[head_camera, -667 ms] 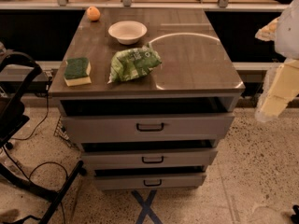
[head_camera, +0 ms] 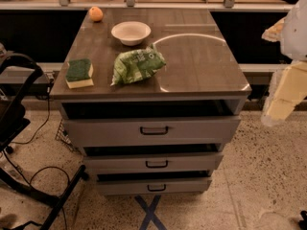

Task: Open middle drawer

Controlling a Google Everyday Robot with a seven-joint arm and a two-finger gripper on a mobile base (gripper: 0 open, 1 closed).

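Honestly, end effector (head_camera: pixel 280 102) is hovering well right of the middle drawer (head_camera: pixel 192 163), can't tell its grip | not at risk of grabbing any handle.

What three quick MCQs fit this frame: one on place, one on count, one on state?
1. Where is the robot's pale gripper?
A) clamped on the wide, shallow grey middle drawer
B) at the view's right edge, beside the grey three-drawer cabinet
C) over the tabletop

2. How many black bar handles show on the drawer fronts?
A) two
B) three
C) four

3. How does the round white bowl stand?
A) upright
B) upside down
C) on its side

Key:
1 B: the gripper hangs to the right of the cabinet, clear of every handle.
2 B: there is one bar at the centre of each of the three fronts.
3 A: its hollow faces up.
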